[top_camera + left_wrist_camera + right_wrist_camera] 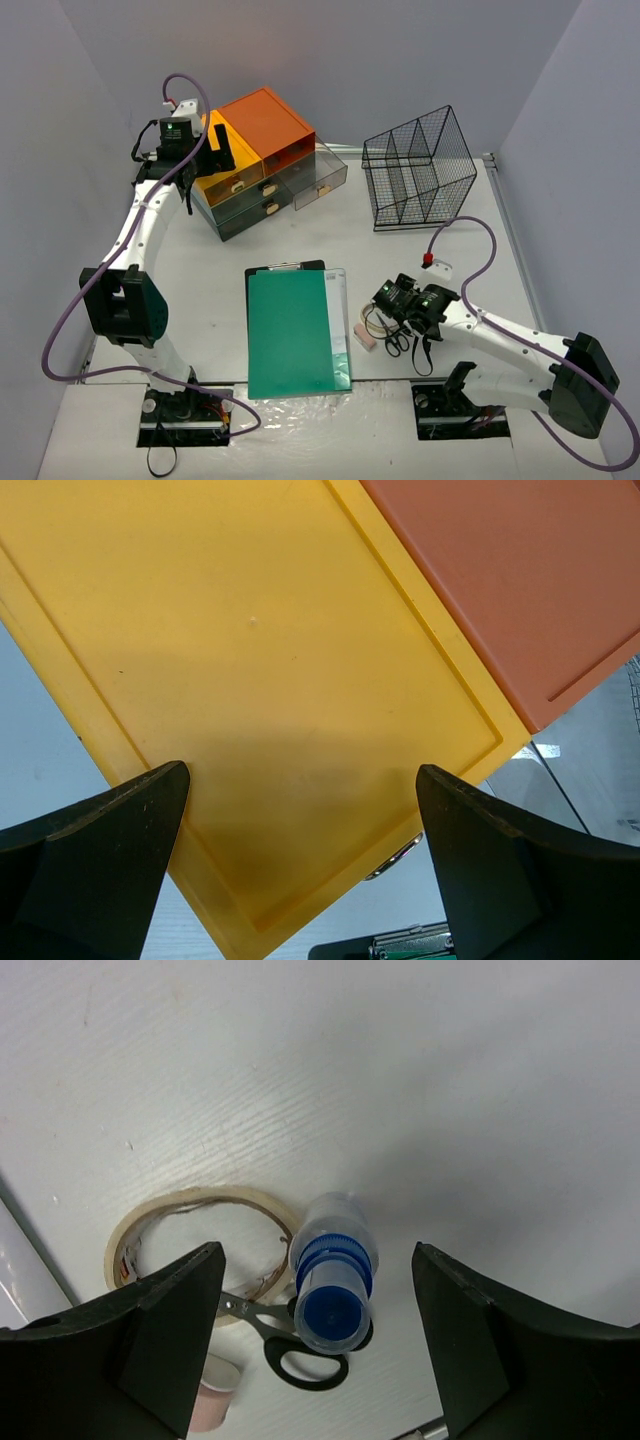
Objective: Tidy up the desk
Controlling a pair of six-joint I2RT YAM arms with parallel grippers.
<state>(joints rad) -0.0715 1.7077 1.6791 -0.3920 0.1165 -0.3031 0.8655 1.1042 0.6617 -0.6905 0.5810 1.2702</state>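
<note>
The white desk (215, 300) spread from the arm bases to the back wall, bearing an orange-and-yellow drawer unit (265, 160) at the back left, a black wire basket (420, 180) at the back right and a green folder (292, 335) near the front. The left gripper (300, 775) hung over the unit's yellow top, jaws wide apart and empty. The right gripper (318, 1252) stood with jaws apart either side of a blue-capped bottle (333, 1270), not touching it, beside a tape ring (150, 1225) and scissors (300, 1365).
</note>
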